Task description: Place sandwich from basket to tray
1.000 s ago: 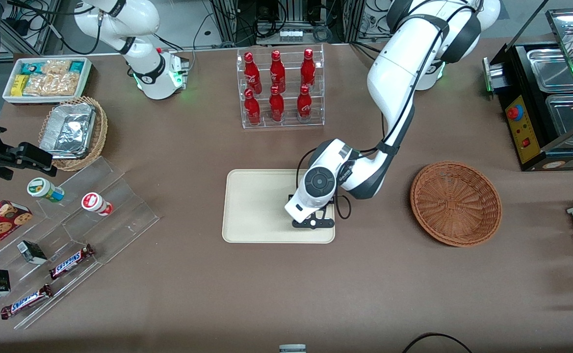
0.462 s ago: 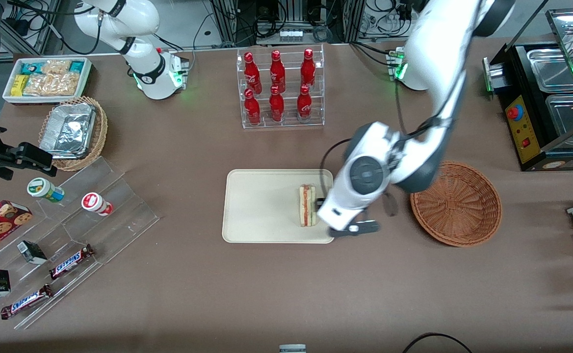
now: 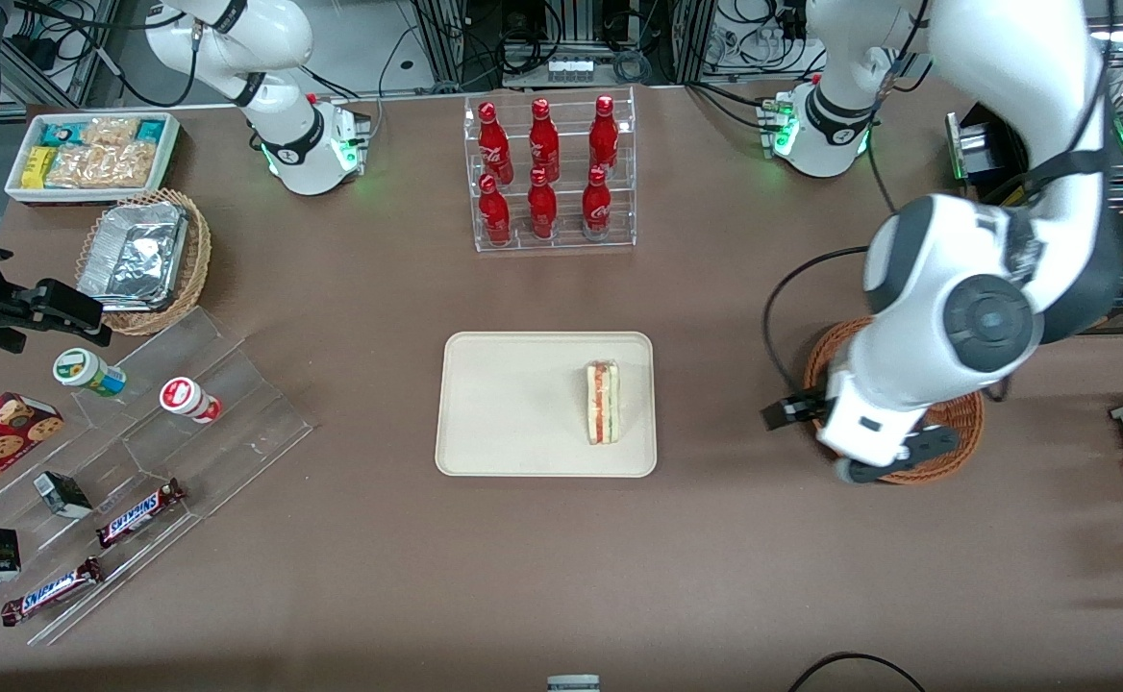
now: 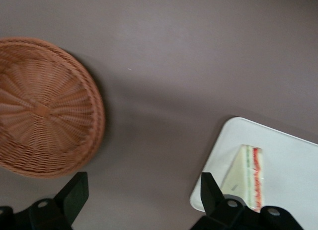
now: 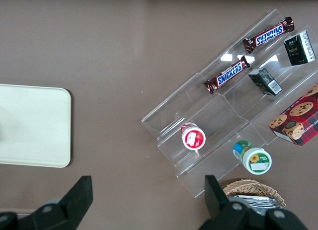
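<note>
- The gripper [image 4: 141,202] hangs above the table between basket [image 3: 956,420] and tray [image 3: 494,404], fingers wide apart, holding nothing.
- The sandwich [image 3: 603,402] lies on the tray, at about 3 o'clock.
- Two bars [image 3: 138,512] read "SNICKERS".

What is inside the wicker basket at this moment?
Nothing shows inside the basket: the wrist view has only bare weave. From the front, the open hand and its arm cover part of it. The sandwich lies on the tray.

Layout, front view: sandwich [image 3: 603,402] on tray [image 3: 504,413], toward its 3 o'clock edge; basket [image 3: 956,418] at 3 o'clock of tray; gripper [image 3: 816,432] above basket's tray-side rim, jaws apart.
</note>
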Robot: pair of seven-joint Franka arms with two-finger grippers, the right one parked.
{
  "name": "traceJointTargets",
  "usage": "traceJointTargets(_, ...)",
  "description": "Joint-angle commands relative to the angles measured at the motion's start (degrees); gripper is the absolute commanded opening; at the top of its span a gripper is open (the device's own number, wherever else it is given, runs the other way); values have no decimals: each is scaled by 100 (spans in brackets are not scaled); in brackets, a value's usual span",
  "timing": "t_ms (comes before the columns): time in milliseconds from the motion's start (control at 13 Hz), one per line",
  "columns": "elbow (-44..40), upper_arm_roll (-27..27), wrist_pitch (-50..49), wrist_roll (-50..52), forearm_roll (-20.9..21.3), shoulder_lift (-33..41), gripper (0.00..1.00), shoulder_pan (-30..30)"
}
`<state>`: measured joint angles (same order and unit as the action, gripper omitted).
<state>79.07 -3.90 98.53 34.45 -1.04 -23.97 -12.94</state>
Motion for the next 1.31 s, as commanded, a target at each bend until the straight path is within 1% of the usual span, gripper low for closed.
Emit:
traceJointTargets(0, 749, -84, 9, -428, 227, 786, 100, 438)
traceJointTargets(154, 1021, -84, -44, -833, 227, 1156, 100, 694)
traceJointTargets(231, 1310, -93, -27, -1026, 227, 1480, 100, 887)
traceJointTargets(385, 1838, -84, -35, -1352, 245, 2104, 100, 942)
traceJointTargets(538, 2033, -67, -271, -1702, 254, 2615, 100, 951)
traceJointTargets(615, 1973, -58, -577, -1914, 254, 2730, 100, 951)
traceJointTargets(692, 1859, -84, -763, -2090, 245, 2783, 100, 1090)
traceJointTargets(769, 1692, -119, -826, -2396, 219, 2758, 100, 1231)
traceJointTargets(846, 1508, -119, -844, -2695, 201, 2688, 100, 1250)
traceJointTargets(1231, 1330, -128, -932, -2795, 192, 2652, 100, 1232)
